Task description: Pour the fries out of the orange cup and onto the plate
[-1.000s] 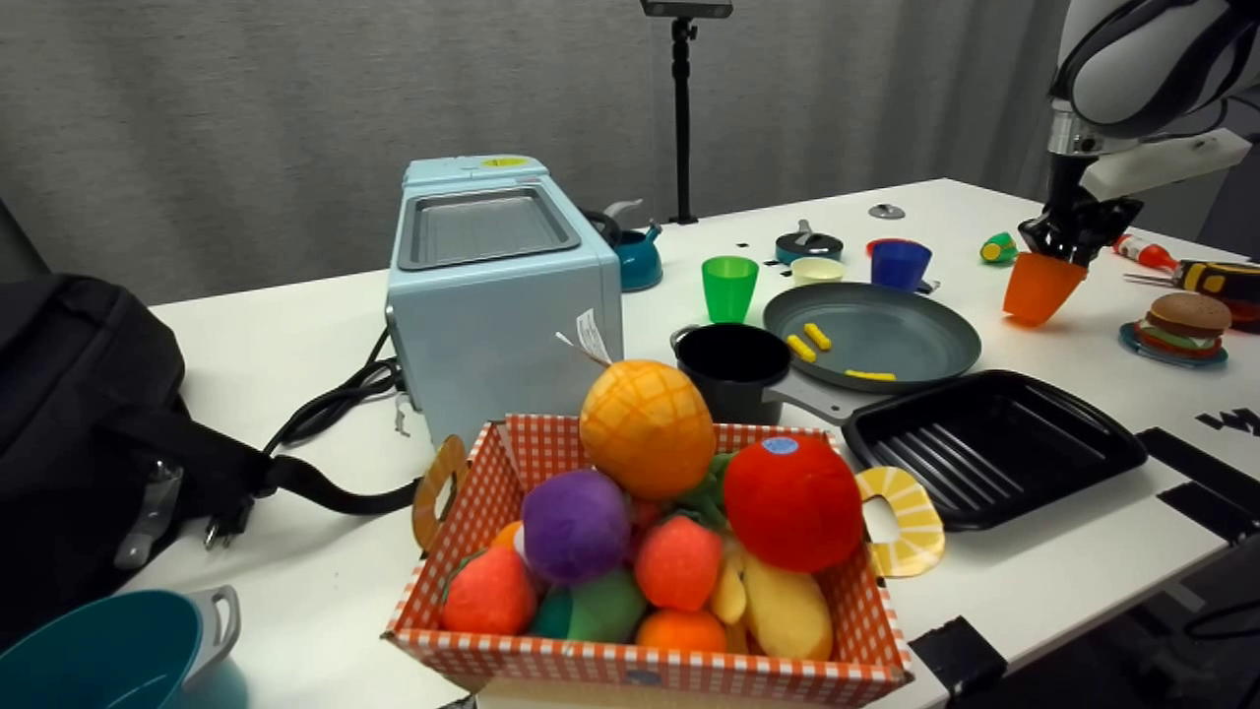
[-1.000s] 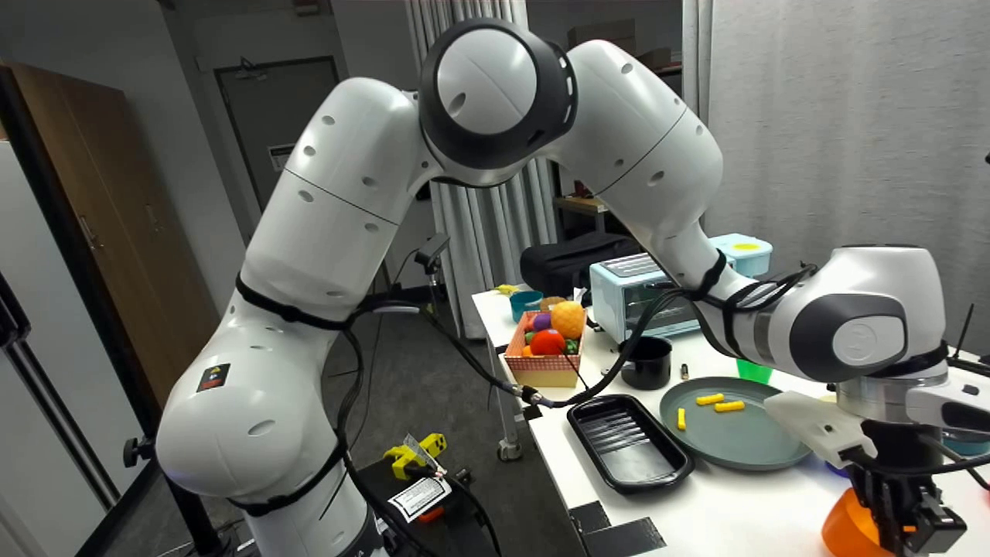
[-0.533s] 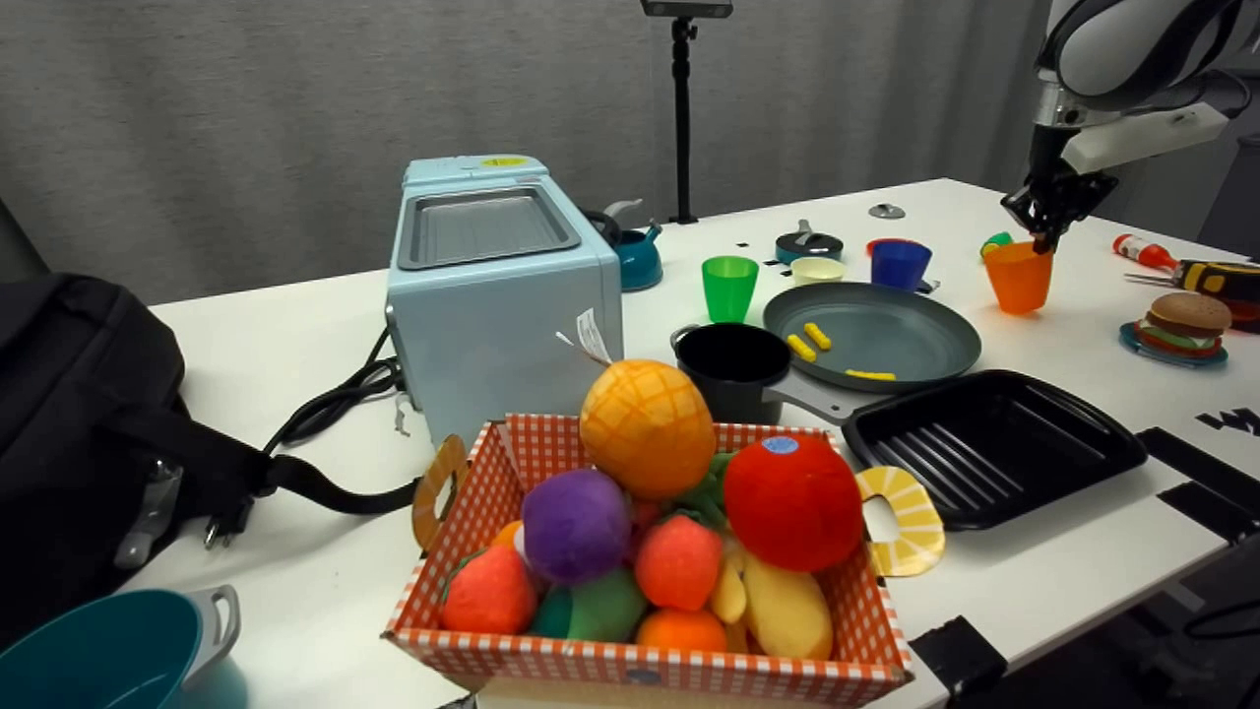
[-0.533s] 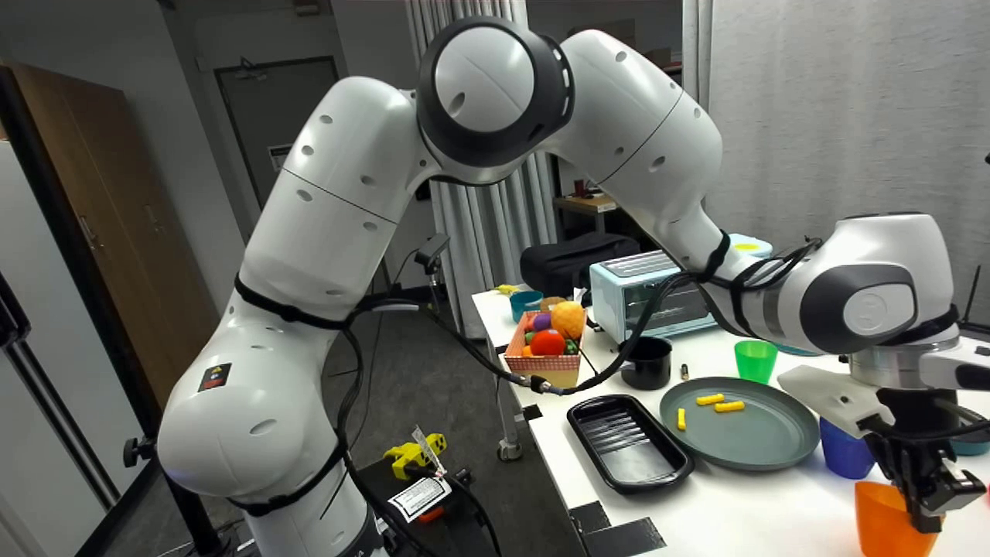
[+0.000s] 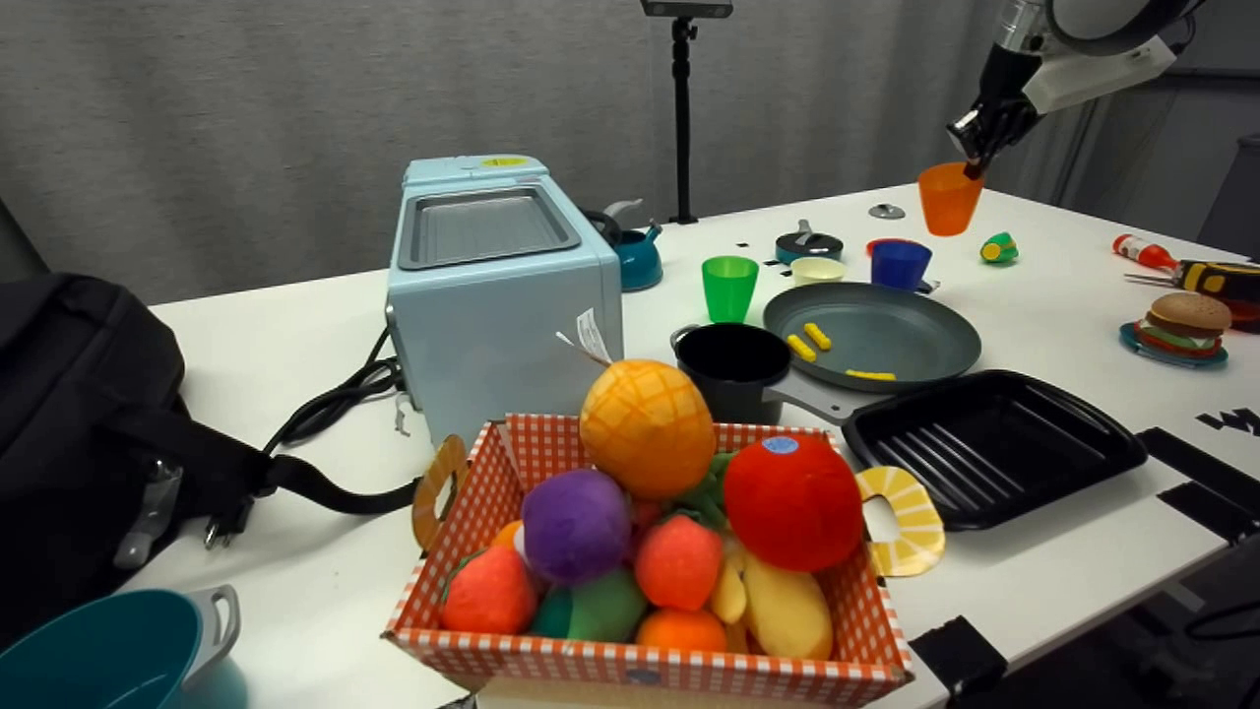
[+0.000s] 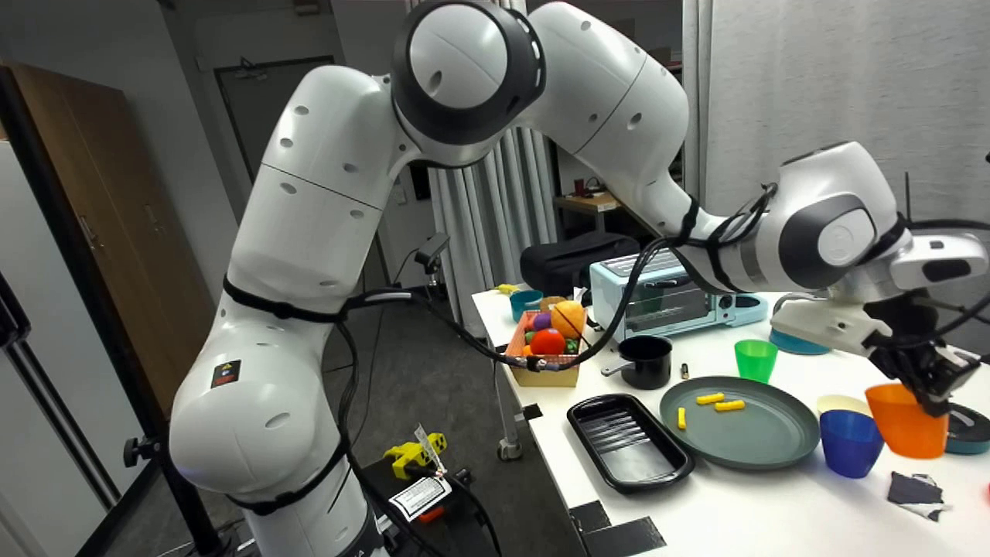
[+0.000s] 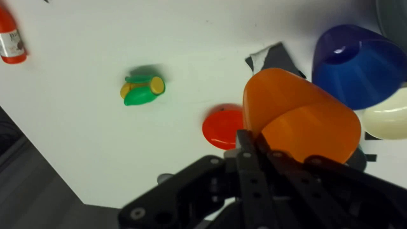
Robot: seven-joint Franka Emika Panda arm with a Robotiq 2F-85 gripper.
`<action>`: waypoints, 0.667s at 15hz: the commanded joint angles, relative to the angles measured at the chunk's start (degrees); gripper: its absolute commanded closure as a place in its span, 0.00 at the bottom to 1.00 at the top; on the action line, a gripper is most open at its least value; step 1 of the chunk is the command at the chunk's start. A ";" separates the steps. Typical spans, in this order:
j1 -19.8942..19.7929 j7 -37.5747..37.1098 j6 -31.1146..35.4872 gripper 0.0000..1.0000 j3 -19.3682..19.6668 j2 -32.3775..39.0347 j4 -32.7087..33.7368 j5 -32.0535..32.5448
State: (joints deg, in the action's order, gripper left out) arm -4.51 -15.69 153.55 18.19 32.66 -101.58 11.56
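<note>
Gripper pinched tight, the wall of the orange cup caught between its fingertips at the rim; cup hangs above the white table, mouth up, slight tilt, the blue cup between it and the plate

Inside of the orange cup hard to make out in every view

Wrist view: red bowl part hidden by the orange cup; plate cut to a dark sliver at the right edge; red bottle cut by the left edge, label too blurred to read

Arm runs out of an exterior view at the bottom; there too, cream bowl part hidden behind the blue cup, teal pan part covered by the orange cup

Containers: plate holds three yellow fries, two side by side, one a little apart

Checked basket heaped with toy produce, lower pieces too overlapped to sort

Black saucepan dark inside, contents cannot be told

Teal pot cut off at the lower left of an exterior view

Green cup upright near the plate, what lies at its bottom cannot be told
</note>
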 commanded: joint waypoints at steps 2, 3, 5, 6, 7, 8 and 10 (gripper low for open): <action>3.41 2.77 6.99 0.99 -1.43 -6.50 -5.97 2.48; 4.03 3.56 7.77 0.99 -1.92 -7.61 -7.30 2.71; 4.76 5.58 9.10 0.99 -3.40 -10.03 -10.64 2.78; 5.15 6.53 10.15 0.99 -3.95 -11.02 -12.34 3.04; 5.73 7.34 11.60 0.99 -4.32 -11.92 -14.17 3.62; 6.43 7.90 13.05 0.99 -4.34 -12.65 -15.66 4.52; 8.65 8.02 16.70 0.99 -2.81 -13.59 -18.37 8.29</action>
State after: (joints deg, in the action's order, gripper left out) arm 1.84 -9.19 165.10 13.85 22.93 -113.71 15.26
